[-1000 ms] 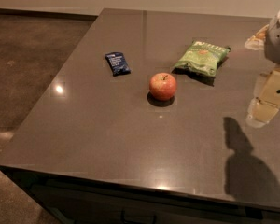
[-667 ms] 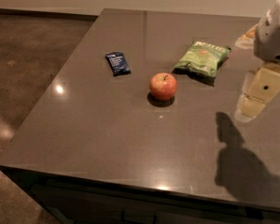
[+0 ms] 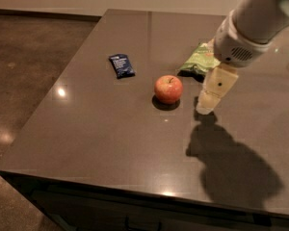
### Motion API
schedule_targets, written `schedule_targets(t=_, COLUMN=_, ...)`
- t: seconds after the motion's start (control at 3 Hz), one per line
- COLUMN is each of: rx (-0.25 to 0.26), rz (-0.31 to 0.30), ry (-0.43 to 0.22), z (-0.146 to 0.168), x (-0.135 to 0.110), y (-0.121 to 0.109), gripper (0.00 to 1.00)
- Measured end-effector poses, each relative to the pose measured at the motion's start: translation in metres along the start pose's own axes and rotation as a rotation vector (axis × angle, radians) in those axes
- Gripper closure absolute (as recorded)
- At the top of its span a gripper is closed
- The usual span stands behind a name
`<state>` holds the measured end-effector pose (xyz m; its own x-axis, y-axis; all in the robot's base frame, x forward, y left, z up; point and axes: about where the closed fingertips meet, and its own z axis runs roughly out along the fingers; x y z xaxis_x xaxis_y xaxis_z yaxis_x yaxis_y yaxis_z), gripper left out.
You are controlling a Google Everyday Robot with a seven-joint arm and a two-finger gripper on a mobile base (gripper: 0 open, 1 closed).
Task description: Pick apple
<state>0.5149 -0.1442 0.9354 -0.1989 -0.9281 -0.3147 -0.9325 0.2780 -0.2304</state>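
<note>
On the worktop the apple sits upright mid-surface, hand hovering low just beside it, likely lining up for the grab, fingers spread wide, blue packet and green chip bag farther back.

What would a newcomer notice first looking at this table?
The red-orange apple stands out, alone near the middle of the dark tabletop. Just right of it in the picture hangs the gripper on a big white arm, close to the apple but not touching, casting a heavy shadow toward the front edge. Behind lie a green chip bag, partly hidden by the arm, and a small blue packet further left.
</note>
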Motion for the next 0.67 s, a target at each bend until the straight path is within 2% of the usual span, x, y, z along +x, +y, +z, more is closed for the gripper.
schedule_targets(t=0.67, rx=-0.038, rz=0.005, ry=-0.015, z=0.052, x=-0.031, y=-0.012, gripper=0.00)
